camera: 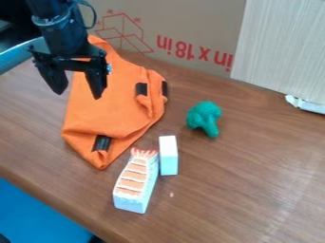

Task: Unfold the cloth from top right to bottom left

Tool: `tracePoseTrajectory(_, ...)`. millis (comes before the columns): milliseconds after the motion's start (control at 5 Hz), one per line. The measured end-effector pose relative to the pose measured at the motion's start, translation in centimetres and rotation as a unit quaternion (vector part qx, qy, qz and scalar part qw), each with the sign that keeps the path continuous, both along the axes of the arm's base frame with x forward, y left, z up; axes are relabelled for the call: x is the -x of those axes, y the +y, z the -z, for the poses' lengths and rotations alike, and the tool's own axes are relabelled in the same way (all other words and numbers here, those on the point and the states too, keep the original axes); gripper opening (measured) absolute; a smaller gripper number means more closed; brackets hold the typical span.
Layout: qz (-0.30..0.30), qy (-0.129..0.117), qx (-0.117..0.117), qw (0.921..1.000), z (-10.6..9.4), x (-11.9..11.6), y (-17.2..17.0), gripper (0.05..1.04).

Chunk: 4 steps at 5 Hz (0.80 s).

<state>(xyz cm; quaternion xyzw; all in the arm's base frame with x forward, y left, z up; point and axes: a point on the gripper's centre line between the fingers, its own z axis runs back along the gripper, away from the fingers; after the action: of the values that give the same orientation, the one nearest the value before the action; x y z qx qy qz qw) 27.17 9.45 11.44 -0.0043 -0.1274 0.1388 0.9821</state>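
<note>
Nearest, the toy shrimp piece (134,182) stands beside the white block (168,154); a cloth swung toward the near right could knock either one. The orange cloth (114,111) lies on the left of the worktop (247,190), its near corner just left of the shrimp piece. Pulled too far toward the near left, it could slide whole over the edge instead of opening. The green toy broccoli (203,116) sits apart, to the right. The tool (79,92) hangs open over the cloth's far left, gripping nothing; closing on several layers could drag the bundle along.

Which layer lies uppermost at the rumpled right side is hard to judge, as is the tool's height. The tool and arm hide some cloth at the far left.
</note>
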Motion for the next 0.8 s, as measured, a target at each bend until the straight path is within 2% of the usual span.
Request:
tracePoseTrajectory(200, -0.002, 0.011, 0.007, 0.9999, 0.7, 0.1, -0.1, 1.001)
tracePoseTrajectory(400, -0.019, 0.003, 0.025, 0.9995, 0.8, -0.1, 0.5, 1.001)
tracePoseTrajectory(600, -0.032, -0.019, 0.033, 0.9988, 0.4, -0.7, 0.8, 1.001)
tracePoseTrajectory(800, -0.057, -0.053, 0.029, 0.9965, 0.5, -1.6, 1.0, 1.001)
